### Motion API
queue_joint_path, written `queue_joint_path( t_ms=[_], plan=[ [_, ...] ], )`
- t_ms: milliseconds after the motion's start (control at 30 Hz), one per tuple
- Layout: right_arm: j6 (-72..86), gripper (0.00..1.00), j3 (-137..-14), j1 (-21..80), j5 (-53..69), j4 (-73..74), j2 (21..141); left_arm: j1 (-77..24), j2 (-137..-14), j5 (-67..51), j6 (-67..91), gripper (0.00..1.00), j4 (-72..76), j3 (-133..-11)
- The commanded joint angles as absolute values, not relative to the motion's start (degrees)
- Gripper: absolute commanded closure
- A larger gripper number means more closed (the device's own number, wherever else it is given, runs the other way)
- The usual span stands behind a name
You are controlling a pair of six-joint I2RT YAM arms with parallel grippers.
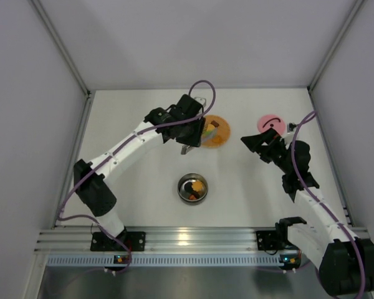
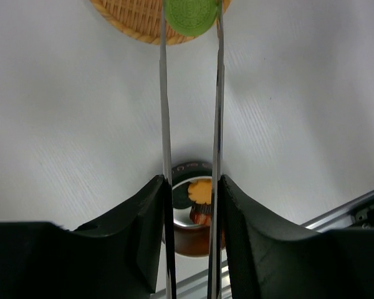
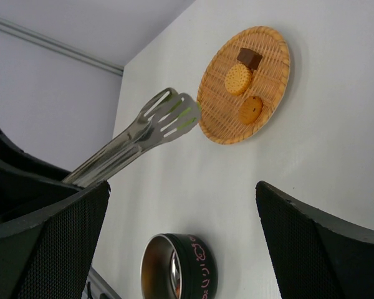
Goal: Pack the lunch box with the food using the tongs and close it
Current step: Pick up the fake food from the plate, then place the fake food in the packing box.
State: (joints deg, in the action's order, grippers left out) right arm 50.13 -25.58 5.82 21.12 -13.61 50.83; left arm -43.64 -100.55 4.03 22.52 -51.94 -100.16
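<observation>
The packing was partly done. The open steel lunch box (image 1: 192,188) sat between the two arms with several pieces inside, orange and black among them, their number unclear. The left gripper (image 2: 191,185) squeezed the one pair of tongs (image 2: 164,112), tips clamped on the single green round (image 2: 190,14) by the woven plate (image 3: 269,73). Three pieces lay on that plate: brown square (image 3: 249,58), yellow biscuit (image 3: 238,79), orange cookie (image 3: 251,109). The one pink lid (image 1: 271,123) lay apart, near the right gripper (image 3: 182,190), its jaws wide and empty.

Left claw (image 2: 192,193) clamped on tongs (image 2: 164,112), right claw (image 3: 182,187) spread wide
</observation>
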Motion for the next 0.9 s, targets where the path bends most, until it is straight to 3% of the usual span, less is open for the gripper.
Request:
queue_joint_path(
  t_ms=[0, 500, 867],
  plan=[
    [49.57, 0.01, -26.63, 5.01, 21.53, -16.61, 51.33, -43.77, -90.73, 2.47, 22.41, 0.57, -53.52, -96.25],
    [49.66, 0.01, -26.72, 5.1, 21.27, -17.05, 52.03, -44.56, -68.31, -5.01, 22.67, 0.55, -61.79, -78.32],
    [49.75, 0.01, -26.54, 5.1, 21.27, -17.23, 52.38, -45.88, -64.16, -8.35, 21.8, 0.55, -63.72, -71.19]
  ],
)
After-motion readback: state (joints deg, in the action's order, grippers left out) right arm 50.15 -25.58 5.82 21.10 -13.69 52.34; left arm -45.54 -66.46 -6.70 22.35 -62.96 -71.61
